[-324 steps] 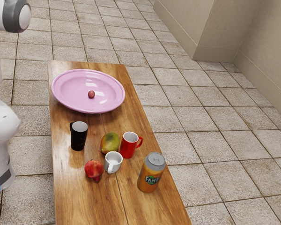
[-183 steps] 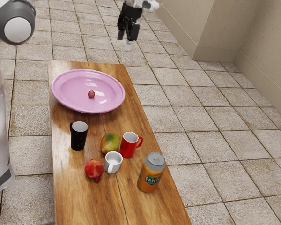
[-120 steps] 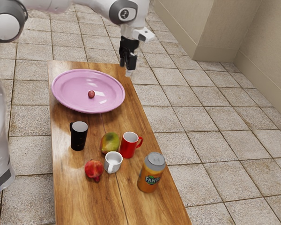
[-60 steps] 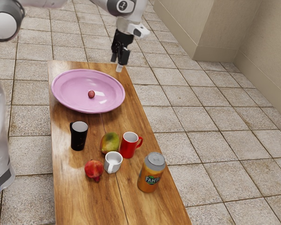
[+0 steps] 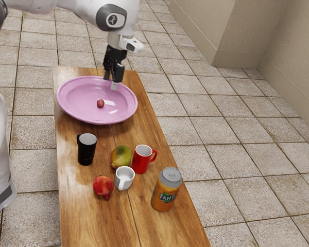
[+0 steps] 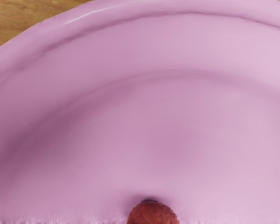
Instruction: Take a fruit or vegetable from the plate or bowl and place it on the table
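Table (image 5: 82, 221) of wood runs from the upper left to the bottom edge of the frame, bearing a pink plate (image 5: 74, 98) at upper left. Above the plate, a black gripper (image 5: 110, 82) holds its fingers apart. Across the lower half stand an orange can (image 5: 164, 198), black mug (image 5: 86, 153), red mug (image 5: 140, 162), white mug (image 5: 123, 179), mango (image 5: 121, 156) and pomegranate (image 5: 103, 186). Small red fruit (image 5: 100, 103) lies inside the plate.
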Controlling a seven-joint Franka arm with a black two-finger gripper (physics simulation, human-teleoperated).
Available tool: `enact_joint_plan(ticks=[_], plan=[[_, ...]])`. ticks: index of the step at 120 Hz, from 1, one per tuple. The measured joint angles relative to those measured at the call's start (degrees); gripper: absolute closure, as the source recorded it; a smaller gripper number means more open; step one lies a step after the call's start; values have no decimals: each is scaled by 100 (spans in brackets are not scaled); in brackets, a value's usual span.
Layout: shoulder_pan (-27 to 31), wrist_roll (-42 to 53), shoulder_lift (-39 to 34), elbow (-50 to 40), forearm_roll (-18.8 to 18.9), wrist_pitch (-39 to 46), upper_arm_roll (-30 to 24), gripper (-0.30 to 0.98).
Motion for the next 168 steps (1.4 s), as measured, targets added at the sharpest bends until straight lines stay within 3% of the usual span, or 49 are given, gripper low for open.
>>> enact_joint_plan(ticks=[14, 42, 54, 109, 168], plan=[[56, -27, -237, 9, 67, 23, -120, 2], [1331, -74, -1181, -576, 75, -93, -1739, 2], [1533, -90, -1522, -919, 48, -133, -2049, 2], [1539, -177, -1707, -1894, -26, 57, -2201, 2], [1554, -253, -1635, -2120, -28, 556, -2189, 2]])
